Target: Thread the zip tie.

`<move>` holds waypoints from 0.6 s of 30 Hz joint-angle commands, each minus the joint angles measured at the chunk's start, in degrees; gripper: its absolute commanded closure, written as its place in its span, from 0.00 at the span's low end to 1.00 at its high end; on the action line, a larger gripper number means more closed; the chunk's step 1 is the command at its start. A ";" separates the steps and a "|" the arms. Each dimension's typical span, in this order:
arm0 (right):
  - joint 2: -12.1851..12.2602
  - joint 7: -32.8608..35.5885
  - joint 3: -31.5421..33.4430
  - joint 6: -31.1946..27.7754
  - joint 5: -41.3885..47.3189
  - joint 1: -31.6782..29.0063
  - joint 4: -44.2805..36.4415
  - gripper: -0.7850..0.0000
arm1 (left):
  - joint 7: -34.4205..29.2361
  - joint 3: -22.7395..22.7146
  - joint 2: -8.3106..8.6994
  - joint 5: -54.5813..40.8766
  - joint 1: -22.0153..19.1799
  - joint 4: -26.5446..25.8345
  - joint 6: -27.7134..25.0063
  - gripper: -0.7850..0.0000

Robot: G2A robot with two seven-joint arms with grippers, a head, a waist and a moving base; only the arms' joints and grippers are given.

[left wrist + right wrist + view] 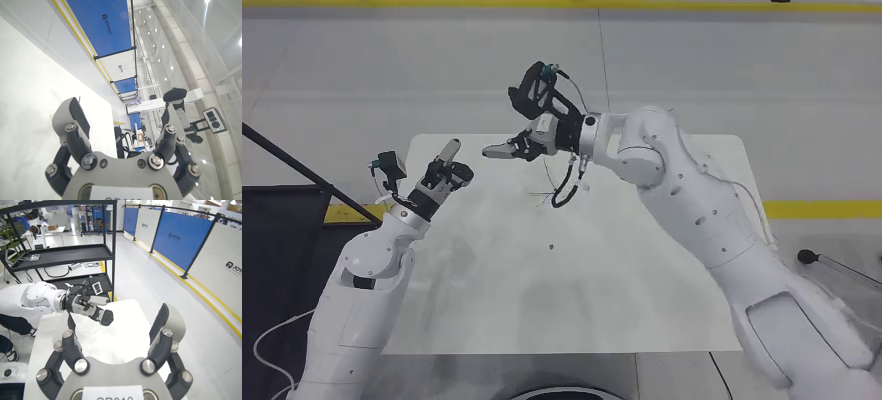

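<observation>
Zip tie (542, 191): a thin dark strand, taken to be it, lies flat on the desk (642, 300) toward the far edge. Its long axis appears to run across the desk; it is too fine to tell head from tail. The right claw (507, 148) hangs raised just beyond it, jaws spread and empty, and is judged the nearer. The left claw (452, 162), likewise spread and empty, stands farther off to the left.

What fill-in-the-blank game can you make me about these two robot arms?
1. The fingers of the left gripper are ___, not shut.
2. Between its fingers, the right gripper holds ___.
3. The table under both arms is ___ in colour.
Missing words: open; nothing; white.
</observation>
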 commanded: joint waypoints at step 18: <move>9.16 5.38 35.26 -3.87 1.34 -40.95 -41.52 0.00 | 0.00 0.00 0.00 0.00 0.00 0.00 0.00 0.00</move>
